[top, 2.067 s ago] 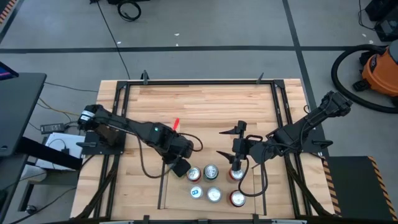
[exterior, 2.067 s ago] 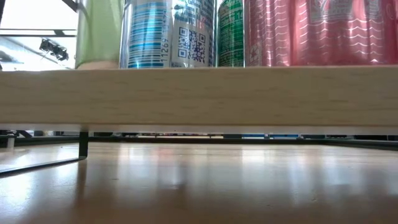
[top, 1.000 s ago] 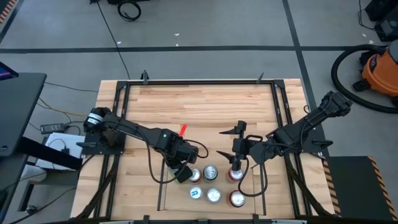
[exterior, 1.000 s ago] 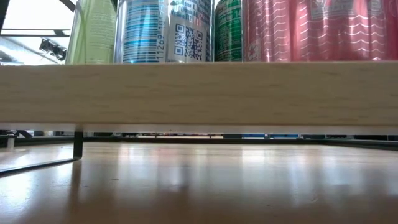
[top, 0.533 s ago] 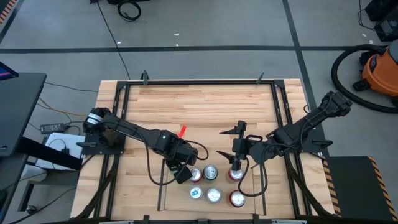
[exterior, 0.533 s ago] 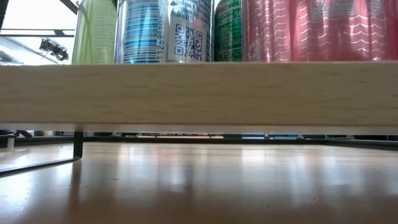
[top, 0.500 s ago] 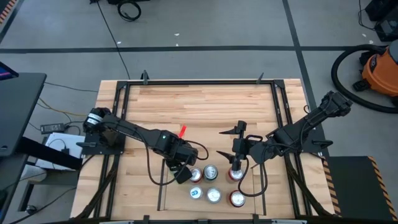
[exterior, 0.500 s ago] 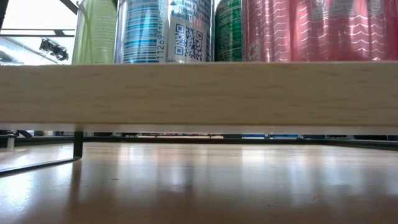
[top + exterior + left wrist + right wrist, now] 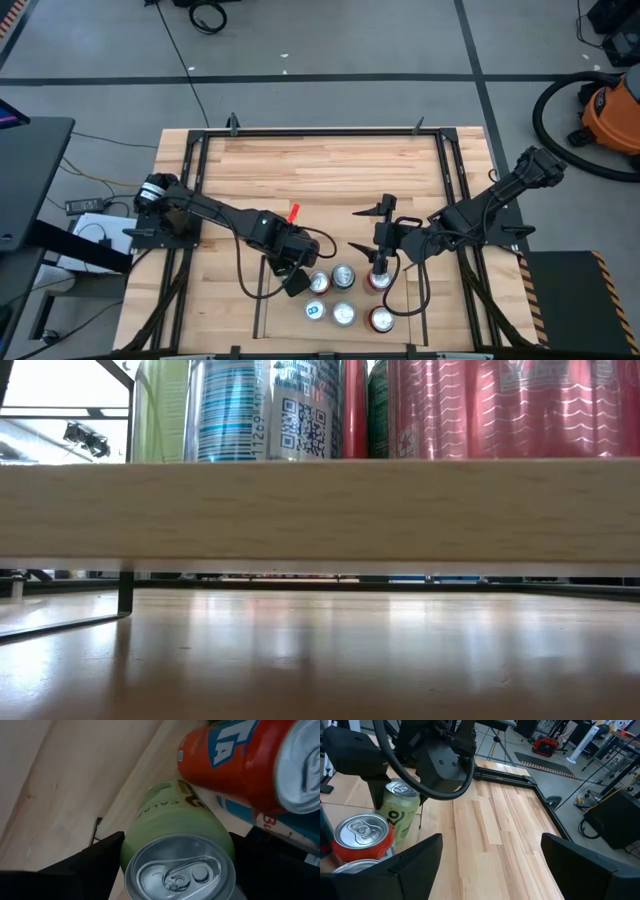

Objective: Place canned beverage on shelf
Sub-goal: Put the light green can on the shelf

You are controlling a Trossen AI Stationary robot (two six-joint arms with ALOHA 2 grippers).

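A light-wood shelf board (image 9: 285, 318) with thin black rails stands at the table's near middle; its front edge (image 9: 320, 510) fills the low view. Several cans stand upright on it, among them a blue-and-white one (image 9: 265, 410) and red ones (image 9: 500, 410). My left gripper (image 9: 300, 278) is open around a pale green can (image 9: 177, 850) at the shelf's far left; the can also shows in the low view (image 9: 162, 410). It touches a red can (image 9: 235, 755). My right gripper (image 9: 362, 229) is open and empty, hovering just beyond the shelf's far edge. My left gripper is open around the green can's side wall (image 9: 400, 802) near its top, one finger (image 9: 102, 865) on each side. The fingers slant down from the table's left. The can is upright; the board's front edge hides its base, so whether it rests on the board does not show.
A small red tag is fixed to my left arm. The big black frame (image 9: 320, 130) runs round the tabletop. Bare wood (image 9: 320, 170) lies across the table's far half. A vacuum cleaner (image 9: 610, 110) stands on the floor at the right.
My left gripper has gone a little toward the table's right edge with the green can, which has come from slightly tilted to upright. The red can next to it has slid a little to the right. My right arm has kept still.
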